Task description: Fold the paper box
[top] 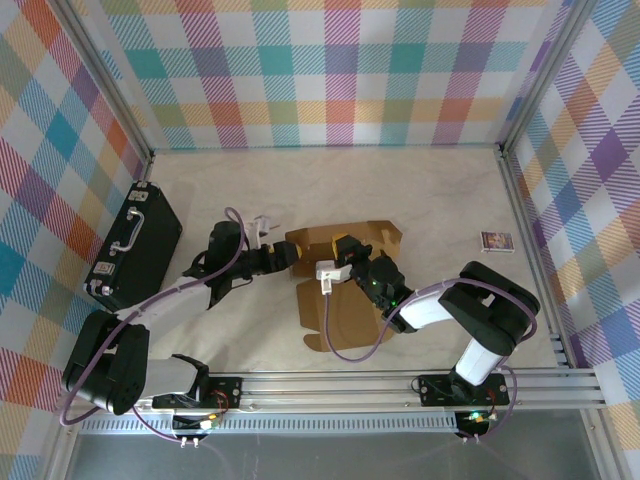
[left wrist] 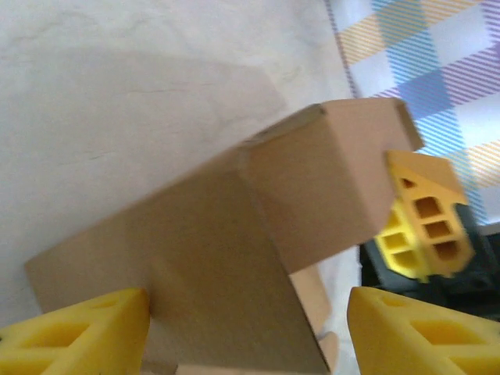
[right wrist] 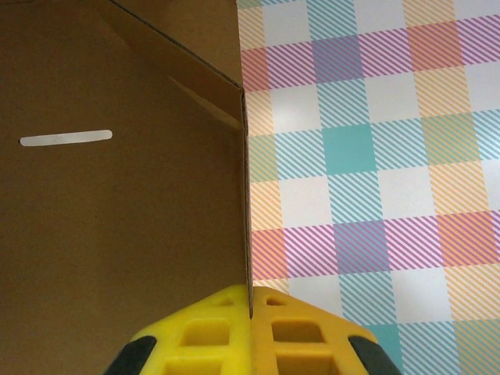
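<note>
The paper box (top: 345,320) is plain brown corrugated cardboard, unprinted and only partly formed. From above, a broad panel lies flat on the pale worktop (top: 430,195) on the near side of both pincers. The far part is raised into walls and flaps between and just beyond them.

The right pincer (right wrist: 251,301) has its yellow fingers pressed together on the thin top edge of an upright panel of the paper box (right wrist: 117,219) — clamped on it. To the left of that pincer the panel's inner face is smooth and dark brown, with one narrow pale slot (right wrist: 66,138) cut through it and a crease running up to a corner fold.

The left pincer (left wrist: 242,305) stands with its fingers apart. A slanting cardboard panel (left wrist: 226,242) passes between them, close against the left finger, with a strip of worktop (left wrist: 117,94) showing before the right one. Beyond this pincer a squarish flap folds up from the panel along a clear crease. At its far right edge sit the yellow fingers of the right pincer (left wrist: 426,223).

From above, the left pincer (top: 288,256) meets the box's left side and the right pincer (top: 342,252) sits over its raised middle — the two are near each other.
</note>
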